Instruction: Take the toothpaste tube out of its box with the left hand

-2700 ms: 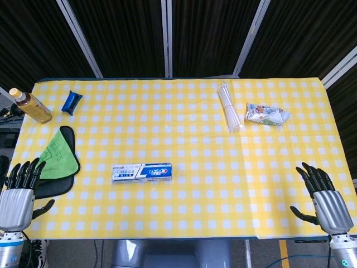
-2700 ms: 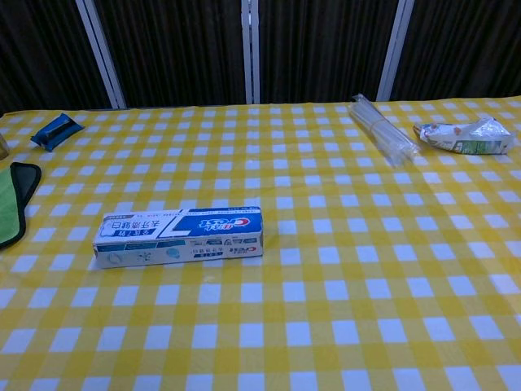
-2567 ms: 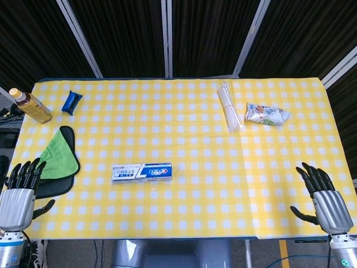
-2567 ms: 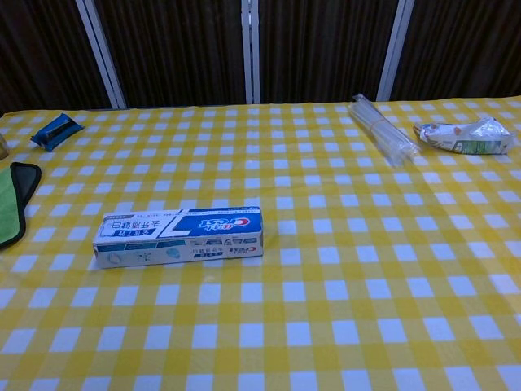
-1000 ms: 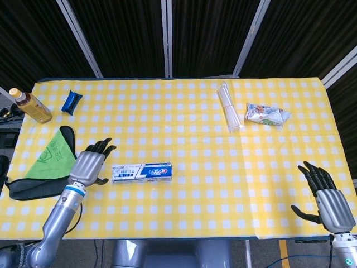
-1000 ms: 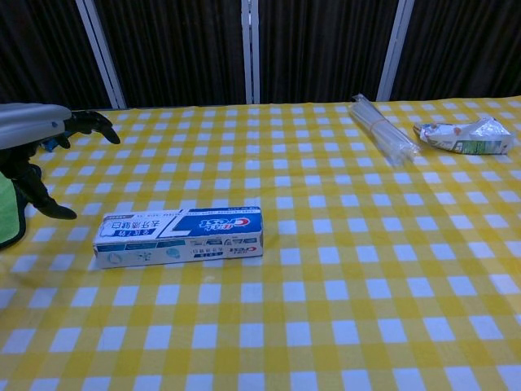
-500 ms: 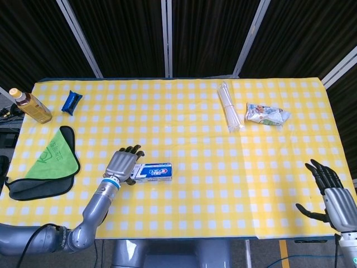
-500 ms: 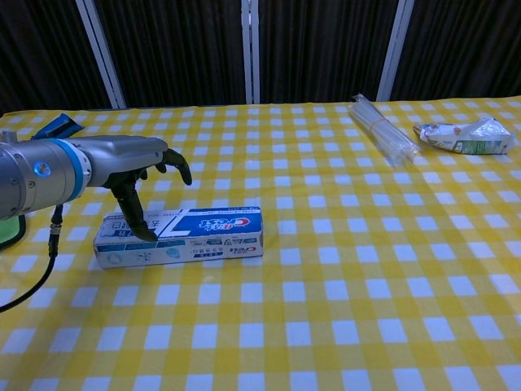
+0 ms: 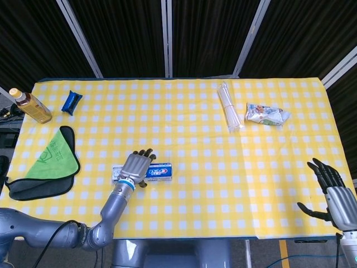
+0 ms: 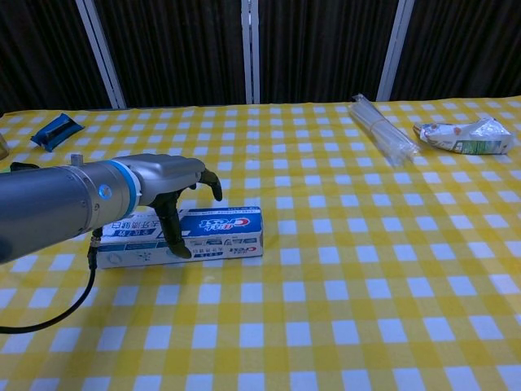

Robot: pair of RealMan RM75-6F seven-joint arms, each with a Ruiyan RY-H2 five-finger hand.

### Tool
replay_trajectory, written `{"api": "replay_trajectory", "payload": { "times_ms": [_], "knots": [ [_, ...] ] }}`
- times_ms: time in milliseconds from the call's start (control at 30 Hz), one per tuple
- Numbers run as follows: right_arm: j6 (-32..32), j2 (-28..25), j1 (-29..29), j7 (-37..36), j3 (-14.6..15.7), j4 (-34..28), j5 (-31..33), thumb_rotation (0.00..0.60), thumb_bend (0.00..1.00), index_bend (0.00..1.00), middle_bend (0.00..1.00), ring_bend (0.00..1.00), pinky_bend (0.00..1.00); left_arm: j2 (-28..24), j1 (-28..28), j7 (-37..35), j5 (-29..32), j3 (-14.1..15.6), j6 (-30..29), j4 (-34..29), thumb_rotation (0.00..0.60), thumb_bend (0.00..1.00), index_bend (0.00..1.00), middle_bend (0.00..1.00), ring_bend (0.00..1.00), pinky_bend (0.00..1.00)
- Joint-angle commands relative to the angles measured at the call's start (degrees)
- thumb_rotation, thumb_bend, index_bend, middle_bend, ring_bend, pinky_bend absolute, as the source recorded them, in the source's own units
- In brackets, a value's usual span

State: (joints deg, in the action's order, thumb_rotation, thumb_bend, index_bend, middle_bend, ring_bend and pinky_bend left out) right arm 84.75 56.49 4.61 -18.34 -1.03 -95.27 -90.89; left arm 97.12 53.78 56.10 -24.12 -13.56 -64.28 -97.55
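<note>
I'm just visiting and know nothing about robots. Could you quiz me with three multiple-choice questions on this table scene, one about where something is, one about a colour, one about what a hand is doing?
1. Where is the green cloth?
A. near the table's left edge
B. beside the straws
C. on the box

2. What colour is the checked tablecloth?
A. red and white
B. yellow and white
C. blue and white

3. What is the left hand doing?
A. lifting the box high
B. hanging off the table
C. reaching over the box

Answers:
1 A: the green cloth lies far left.
2 B: the tablecloth has yellow and white squares.
3 C: the left hand is over the toothpaste box, thumb at its front, fingers over its back, box flat on the table.
</note>
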Motion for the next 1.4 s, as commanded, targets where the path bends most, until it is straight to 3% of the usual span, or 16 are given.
{"api": "replay_trajectory", "payload": {
  "times_ms": [33, 200, 367, 533, 700, 933, 1167, 1400],
  "knots": [
    [0.2, 0.0, 0.0, -0.4, 0.0, 0.1, -0.1, 0.600, 0.08, 0.00, 0.00, 0.00, 0.00, 1.3, 1.0, 0.2, 1.1, -0.1, -0.3, 1.2, 0.600, 0.14, 0.22, 0.06, 0.12, 0.19],
    [0.3, -0.2, -0.1, -1.1, -0.1, 0.4, 0.0, 0.600, 0.08, 0.00, 0.00, 0.00, 0.00, 3.6, 2.1, 0.8, 2.1, 0.3, -1.6, 3.3, 0.600, 0.15, 0.25, 0.09, 0.14, 0.21],
    [0.3, -0.2, -0.1, -1.2, -0.1, 0.4, -0.2, 0.600, 0.08, 0.00, 0.00, 0.00, 0.00, 5.2, 2.4, 0.5, 1.6, 1.0, -3.4, 4.3, 0.600, 0.29, 0.42, 0.25, 0.28, 0.33],
    [0.6, -0.2, -0.2, -0.9, -0.1, 0.2, -0.2, 0.600, 0.08, 0.00, 0.00, 0.00, 0.00, 6.7, 1.6, -1.8, -3.9, 2.3, -6.5, 5.3, 0.600, 0.41, 0.54, 0.35, 0.36, 0.40],
    [0.9, -0.3, -0.3, -0.9, -0.2, 0.1, -0.1, 0.600, 0.08, 0.00, 0.00, 0.00, 0.00, 7.3, 0.1, -4.8, -10.3, 3.6, -9.0, 5.8, 0.600, 0.41, 0.54, 0.35, 0.37, 0.40],
    [0.9, -0.2, -0.3, -0.8, -0.2, 0.0, -0.3, 0.600, 0.08, 0.00, 0.00, 0.00, 0.00, 4.3, -0.8, -7.9, -16.4, 2.1, -10.0, 3.7, 0.600, 0.41, 0.54, 0.35, 0.37, 0.40],
    [1.1, -0.3, -0.4, -1.1, -0.4, 0.1, -0.1, 0.600, 0.08, 0.00, 0.00, 0.00, 0.00, -0.5, 1.4, -3.1, -18.7, -0.5, -10.3, -0.1, 0.600, 0.41, 0.55, 0.35, 0.37, 0.40],
    [1.2, -0.3, -0.4, -1.2, -0.5, 0.1, 0.1, 0.600, 0.08, 0.00, 0.00, 0.00, 0.00, -1.1, 1.7, -10.4, -24.8, -5.3, -11.2, -0.5, 0.600, 0.41, 0.55, 0.35, 0.37, 0.40]
  ]
}}
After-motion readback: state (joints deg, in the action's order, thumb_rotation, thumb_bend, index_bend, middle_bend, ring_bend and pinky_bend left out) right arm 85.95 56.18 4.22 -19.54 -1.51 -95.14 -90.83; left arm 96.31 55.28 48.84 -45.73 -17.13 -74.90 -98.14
